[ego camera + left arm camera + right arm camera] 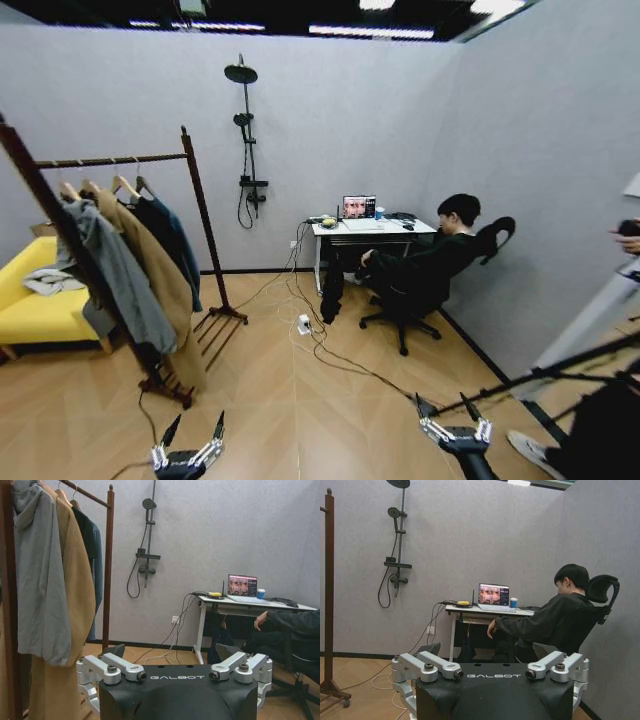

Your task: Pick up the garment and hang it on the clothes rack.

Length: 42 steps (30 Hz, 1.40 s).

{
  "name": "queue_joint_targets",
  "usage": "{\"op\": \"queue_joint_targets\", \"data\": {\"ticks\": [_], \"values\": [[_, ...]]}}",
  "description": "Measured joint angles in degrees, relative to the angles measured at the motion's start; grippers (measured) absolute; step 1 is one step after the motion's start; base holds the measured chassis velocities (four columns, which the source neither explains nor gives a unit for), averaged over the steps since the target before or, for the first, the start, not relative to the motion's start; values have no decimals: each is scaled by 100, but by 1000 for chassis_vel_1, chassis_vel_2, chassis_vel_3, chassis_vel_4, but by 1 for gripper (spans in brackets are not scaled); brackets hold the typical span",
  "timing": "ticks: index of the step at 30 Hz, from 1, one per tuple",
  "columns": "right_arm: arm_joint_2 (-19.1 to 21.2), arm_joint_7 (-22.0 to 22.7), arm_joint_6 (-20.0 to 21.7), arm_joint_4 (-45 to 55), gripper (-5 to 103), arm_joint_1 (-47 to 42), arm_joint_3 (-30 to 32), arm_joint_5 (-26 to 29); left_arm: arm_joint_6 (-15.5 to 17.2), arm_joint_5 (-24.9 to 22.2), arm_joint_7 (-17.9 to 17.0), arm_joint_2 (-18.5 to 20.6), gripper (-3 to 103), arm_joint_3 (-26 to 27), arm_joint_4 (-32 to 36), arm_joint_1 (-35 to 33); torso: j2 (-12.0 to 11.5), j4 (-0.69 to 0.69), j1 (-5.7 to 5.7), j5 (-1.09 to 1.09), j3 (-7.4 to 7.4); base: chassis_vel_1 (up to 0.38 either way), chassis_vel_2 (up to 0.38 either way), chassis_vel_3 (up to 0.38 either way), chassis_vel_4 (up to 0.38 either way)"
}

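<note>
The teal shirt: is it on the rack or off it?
On. The shirt hangs from the rack's top bar behind the tan coat; both grippers, left and right, are open and empty.

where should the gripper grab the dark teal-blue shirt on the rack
Judging from its pose, grip the dark teal-blue long-sleeved shirt at the wooden hanger's neck, coming from the open room side. It hangs last on the reddish-brown wooden clothes rack, beside the tan coat, so that end is unobstructed.

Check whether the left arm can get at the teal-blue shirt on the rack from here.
Probably not yet. The left gripper sits low with jaws open, well short of the clothes rack. The teal-blue shirt hangs at the rack's far end, behind the tan coat and grey jacket.
</note>
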State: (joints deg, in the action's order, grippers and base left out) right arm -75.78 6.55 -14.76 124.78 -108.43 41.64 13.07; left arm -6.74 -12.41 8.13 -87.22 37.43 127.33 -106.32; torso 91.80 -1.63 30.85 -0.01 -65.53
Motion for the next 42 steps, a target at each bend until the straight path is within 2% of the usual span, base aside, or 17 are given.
{"op": "queue_joint_targets", "data": {"ticks": [6, 7, 8, 11, 14, 19, 42], "values": [[0, 0, 0, 0, 100, 0, 0, 0, 0, 0, 0, 0, 100, 0, 0, 0, 0, -1, -1, 3, 0, 317, -347, -342, 341], [0, 0, 0, 1, 100, -1, 1, 0, 0, 0, 2, 0, 100, -2, 0, 0, 2, -1, -3, -2, 1, 189, -283, -283, 315], [0, 0, 0, 0, 100, -2, 0, 0, 0, 0, 2, 0, 100, -2, 0, -1, 4, -3, -6, 4, 2, 189, -150, -200, 240], [0, 0, 0, 0, 100, -1, 0, 0, 0, 0, 0, 0, 100, 0, 0, -1, 3, 0, -5, -3, 2, 111, -51, -159, 169], [0, 0, 0, 0, 100, -2, 0, 0, 0, 0, 2, 0, 100, -2, 0, -1, 3, -4, -5, 3, 2, -17, 14, -96, 27], [0, 0, 0, 0, 100, 3, 1, 0, 0, 0, 2, 0, 100, -2, 0, 1, -4, 1, 8, 1, -3, -79, 20, 61, -19], [0, 1, 0, 0, 100, 0, 1, 0, 0, 0, 3, -1, 100, -3, 0, 0, -1, -1, 1, -1, -1, -58, -66, 71, 57]]}}
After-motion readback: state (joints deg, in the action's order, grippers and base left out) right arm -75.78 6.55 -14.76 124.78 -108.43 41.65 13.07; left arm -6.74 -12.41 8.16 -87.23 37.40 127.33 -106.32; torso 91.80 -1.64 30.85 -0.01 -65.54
